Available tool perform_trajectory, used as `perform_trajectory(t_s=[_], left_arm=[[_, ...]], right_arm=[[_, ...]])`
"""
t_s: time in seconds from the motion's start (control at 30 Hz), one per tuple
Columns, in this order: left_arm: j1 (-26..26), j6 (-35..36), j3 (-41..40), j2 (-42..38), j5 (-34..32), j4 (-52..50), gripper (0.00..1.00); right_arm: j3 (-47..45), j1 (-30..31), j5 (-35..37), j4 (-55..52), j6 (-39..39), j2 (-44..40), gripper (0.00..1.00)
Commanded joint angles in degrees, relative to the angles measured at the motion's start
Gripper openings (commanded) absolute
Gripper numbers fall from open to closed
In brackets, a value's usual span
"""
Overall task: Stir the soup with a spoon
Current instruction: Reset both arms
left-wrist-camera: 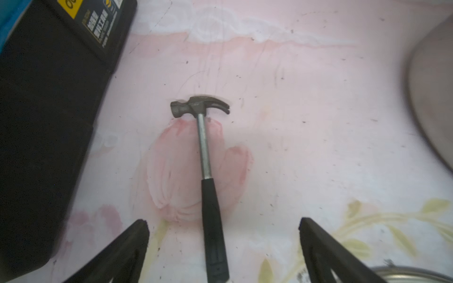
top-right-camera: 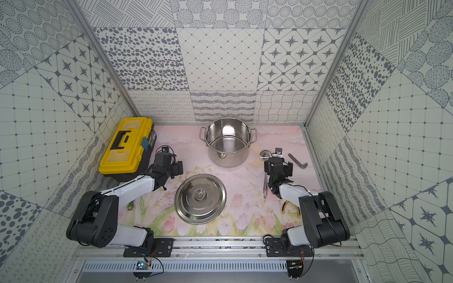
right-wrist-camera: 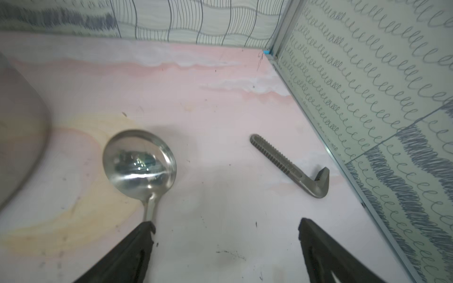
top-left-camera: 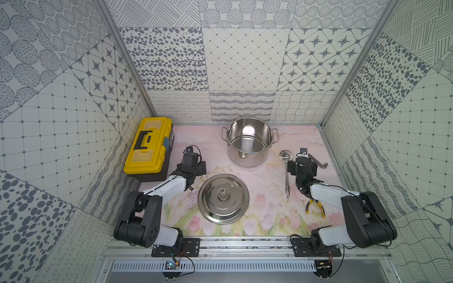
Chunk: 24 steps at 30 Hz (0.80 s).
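Ladle [right-wrist-camera: 139, 159] lay flat on the surface [right-wrist-camera: 220, 98]; likely stiff, light, slippery steel, best pinched mid-handle. Left fingers [left-wrist-camera: 132, 245] and right fingers [right-wrist-camera: 137, 245] stood apart, empty.

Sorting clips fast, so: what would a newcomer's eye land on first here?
The big steel stockpot stands open at the back centre, its lid lying flat in front of it. A bright yellow toolbox sits at the left, and the ladle lies right of the pot by the open right gripper.

Left arm [top-left-camera: 169, 187] and right arm [top-left-camera: 327, 194], white shells, bulky black joints, thin black cables [top-left-camera: 188, 265], black wedge fingers [left-wrist-camera: 117, 254] (hollow-cored), screwed black base plates [top-left-camera: 190, 246]
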Motion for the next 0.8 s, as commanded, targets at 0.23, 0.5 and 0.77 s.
perform_trajectory(t_s=[0.23, 0.5, 0.77], left_arm=[[6.19, 4.56, -12.13, 3.00, 11.03, 32.36, 0.99], [5.93, 6.80, -16.15, 5.19, 15.45, 41.15, 0.99], [5.95, 6.96, -16.26, 5.42, 15.30, 42.15, 0.99]], right_arm=[[-2.45, -5.03, -11.28, 19.25, -0.02, 2.36, 0.97], [-7.75, -5.92, -17.96, 28.94, -1.73, 4.12, 0.97], [-6.56, -8.43, -21.36, 27.36, 0.07, 4.47, 0.97]])
